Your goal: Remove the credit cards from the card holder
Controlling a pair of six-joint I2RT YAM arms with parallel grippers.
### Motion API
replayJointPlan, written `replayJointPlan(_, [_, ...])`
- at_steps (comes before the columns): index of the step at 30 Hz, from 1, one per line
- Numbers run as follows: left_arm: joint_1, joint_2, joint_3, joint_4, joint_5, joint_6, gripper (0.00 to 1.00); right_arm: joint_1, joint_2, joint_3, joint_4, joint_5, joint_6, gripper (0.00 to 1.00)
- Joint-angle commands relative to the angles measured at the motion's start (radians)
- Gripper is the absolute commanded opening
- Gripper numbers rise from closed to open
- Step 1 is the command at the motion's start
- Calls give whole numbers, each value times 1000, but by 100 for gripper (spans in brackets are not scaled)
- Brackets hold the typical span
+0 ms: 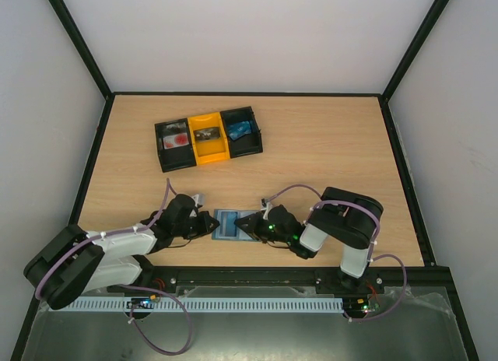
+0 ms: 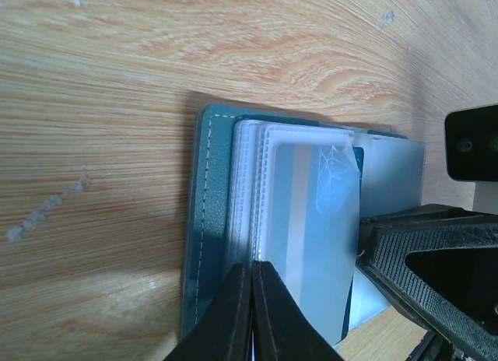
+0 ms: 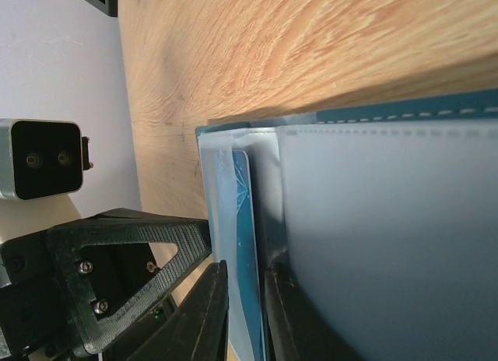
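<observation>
Now left jaws closed at card holder (image 2: 204, 221); right jaws part open around credit card (image 3: 247, 221).

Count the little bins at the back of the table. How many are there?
3, joined side by side: a left black bin with something red and white, a yellow middle bin with something dark, and a right black bin with something blue. None seem hidden.

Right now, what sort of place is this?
Probably a robot test cell or lab: a left arm and right arm bolted to a wooden table, plain white walls closing it in, and a tray of small items.
</observation>
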Motion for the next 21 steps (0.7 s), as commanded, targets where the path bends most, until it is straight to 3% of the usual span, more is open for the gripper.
replayJointPlan(1, [-2,4,-29,-62,-13,6,3,10,24,20,28,-12,-16,14])
replayJointPlan(8, [-4,8,-31,-65,-10,6,3,11,33,32,39,-22,-30,13])
replayJointPlan(13, [-4,9,-31,-67,-14,6,3,12,28,28,46,-22,-37,2])
replayJointPlan(21, [-4,10,-28,-105,-45,5,3,12,0,2,49,8,-42,2])
